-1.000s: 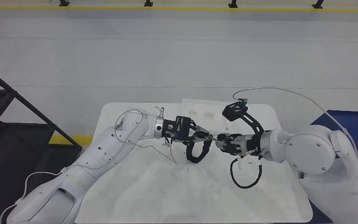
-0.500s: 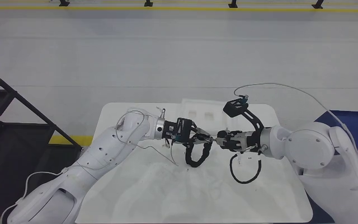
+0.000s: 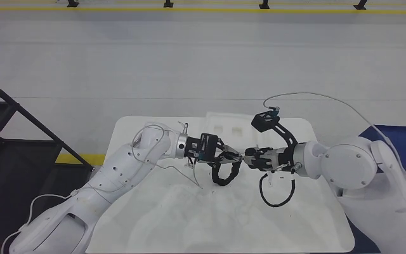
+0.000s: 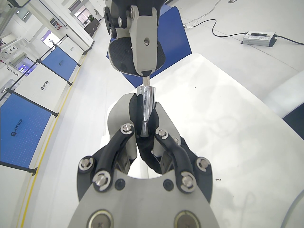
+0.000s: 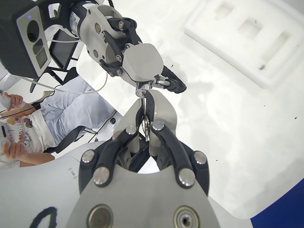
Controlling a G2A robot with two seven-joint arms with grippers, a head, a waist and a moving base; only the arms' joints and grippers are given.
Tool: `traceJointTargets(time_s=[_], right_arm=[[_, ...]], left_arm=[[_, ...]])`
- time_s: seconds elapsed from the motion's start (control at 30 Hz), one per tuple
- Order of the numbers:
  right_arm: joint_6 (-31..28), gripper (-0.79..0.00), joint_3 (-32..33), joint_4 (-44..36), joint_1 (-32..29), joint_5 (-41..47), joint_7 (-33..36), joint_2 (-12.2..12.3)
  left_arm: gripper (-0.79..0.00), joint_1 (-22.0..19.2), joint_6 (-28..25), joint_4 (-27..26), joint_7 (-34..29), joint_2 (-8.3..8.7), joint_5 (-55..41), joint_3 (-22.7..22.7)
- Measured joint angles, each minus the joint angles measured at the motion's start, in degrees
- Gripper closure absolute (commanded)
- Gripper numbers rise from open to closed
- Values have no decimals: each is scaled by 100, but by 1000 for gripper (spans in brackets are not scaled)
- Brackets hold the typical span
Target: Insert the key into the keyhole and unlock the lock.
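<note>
**Mid-desk (image 3: pixel 190 216), held above the surface**
- Lock (image 4: pixel 146 96): one. Chrome cylinder with a black cable loop, clamped in the left end effector (image 4: pixel 142 110).
- Key (image 5: pixel 144 110): one. Pinched in the closed right end effector (image 5: pixel 149 104), with the blade tip at the keyhole. How deep it sits cannot be told.

**Far edge**
- Foam tray (image 5: pixel 197 28): one, with three recesses.

**Hazards**
- A slightly skewed blade would likely bind or bend when pushed.
- When the key is turned, it may slip between the pads.
- The cylinder may twist in the left grip, so the turn would be wasted.
</note>
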Motion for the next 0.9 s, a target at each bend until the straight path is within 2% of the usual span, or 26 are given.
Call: traceJointTargets(time_s=[0.2, 0.27, 0.3, 0.33, 0.37, 0.57, 0.8, 0.9], right_arm=[[-21, -12, -33, 85, 35, 141, -43, -3], [-23, -329, -40, 126, 46, 207, -70, -6], [-25, -597, -45, 156, 55, 244, -80, -7], [-28, -742, -49, 176, 63, 267, -84, -8], [-33, -785, -53, 194, 69, 297, -88, -9], [-292, -785, 0, 304, 106, 573, -264, -15], [-1409, -785, 77, 445, 126, 453, -37, 44], [-1900, -785, 60, 500, 105, 410, 2, 62]], left_arm=[[0, -8, -5, 33, 96, -14, 9, 12], [0, -9, -8, 49, 122, -19, 5, 16], [0, -9, -16, 62, 141, -23, 3, 22], [0, -8, -26, 75, 158, -26, -3, 28], [0, -7, -36, 90, 175, -30, -8, 36], [0, 11, -220, 367, 291, -87, -258, 108], [0, -30, -702, 937, 195, -211, -996, 160], [0, -71, -719, 1092, 115, -248, -1279, 264]])
